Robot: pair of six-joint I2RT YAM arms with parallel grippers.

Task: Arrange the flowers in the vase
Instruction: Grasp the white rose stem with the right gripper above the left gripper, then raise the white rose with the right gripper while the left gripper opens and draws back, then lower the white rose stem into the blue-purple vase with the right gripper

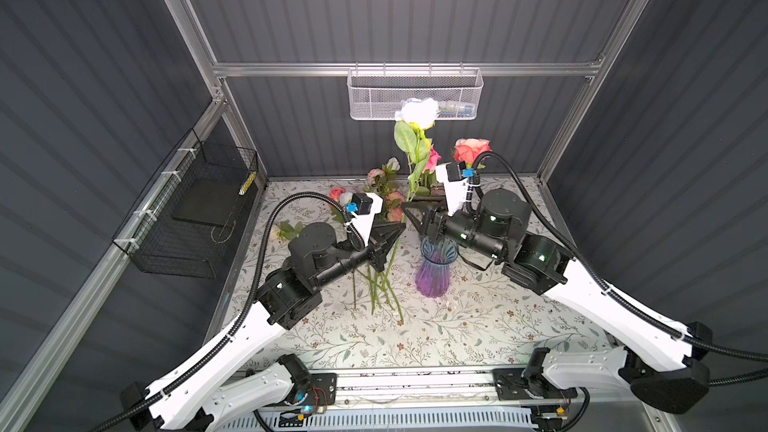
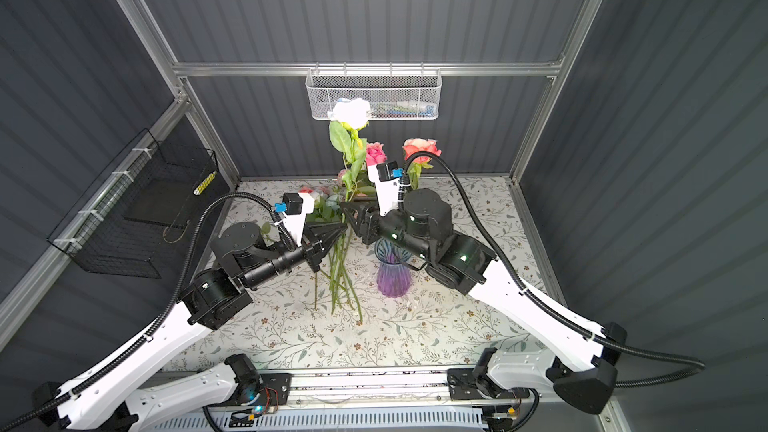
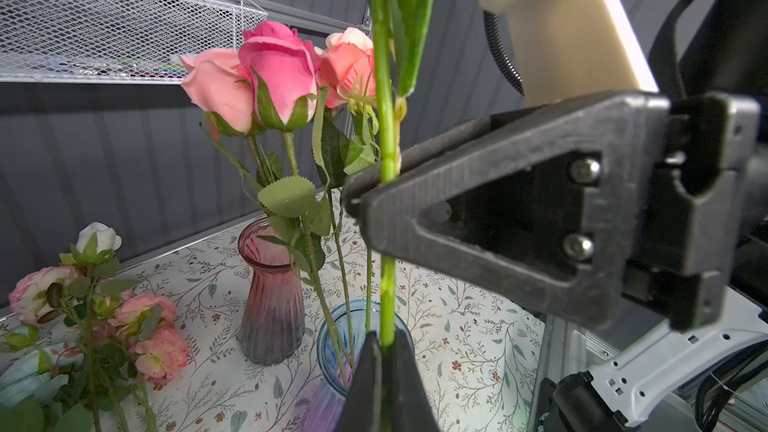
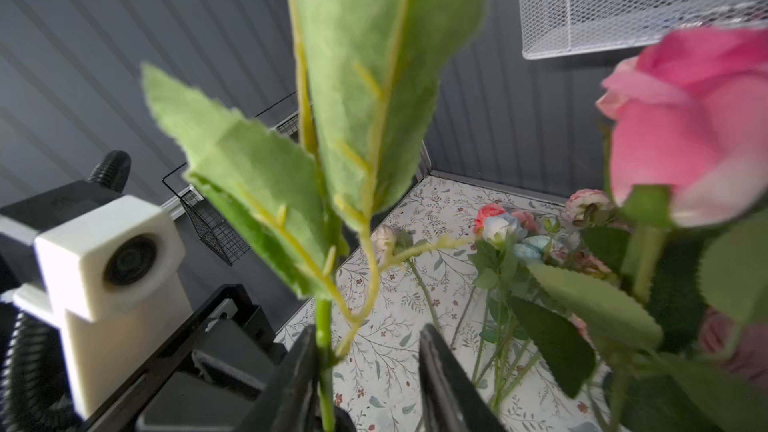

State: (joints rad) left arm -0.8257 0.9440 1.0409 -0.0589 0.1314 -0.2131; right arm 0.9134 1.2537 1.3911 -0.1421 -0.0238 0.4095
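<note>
While left jaws and right jaws both sit at its stem, the white rose (image 1: pixel 417 112) stands upright over the table (image 1: pixel 478 326) in both top views, its bloom level with the mesh basket (image 1: pixel 374 97) on the back wall. The tips of the two jaws lie near each other, raised, just left of the vase (image 1: pixel 434 276). Vase: blue top, purple base, upright, mid-table. A coral rose (image 1: pixel 471 149) and a magenta rose (image 1: pixel 432 157) rise behind the right arm. Loose flowers (image 1: pixel 388 197) lie in a bunch left of the vase, stems toward the front, blooms toward the back wall. Left jaws taper to a closed point. The gap of the right jaws cannot be read here.

Left wrist view: left jaws are pinched shut on the green stem of the white rose (image 3: pixel 384 118). Right jaws straddle the same stem higher up. Beneath sits the vase (image 3: pixel 328 326). Three roses send stems into it: pale pink rose (image 3: pixel 218 89), magenta rose (image 3: pixel 278 68), coral rose (image 3: pixel 347 64). Whether the white rose's lower end reaches the vase I cannot tell, as the jaws hide it. A pink vase (image 3: pixel 272 297) stands just beside the blue one. Loose flowers (image 3: pixel 145 326) lie on the table.

Right wrist view: right jaws stand partly open with a clear gap. The white rose (image 4: pixel 322 326) rests its stem against one jaw, and the other jaw is apart from it. Its leaves fill the middle, blurred. A pink bloom (image 4: pixel 690 126) sits close by. Loose flowers (image 4: pixel 519 238) lie on the table (image 4: pixel 395 326) beyond.
</note>
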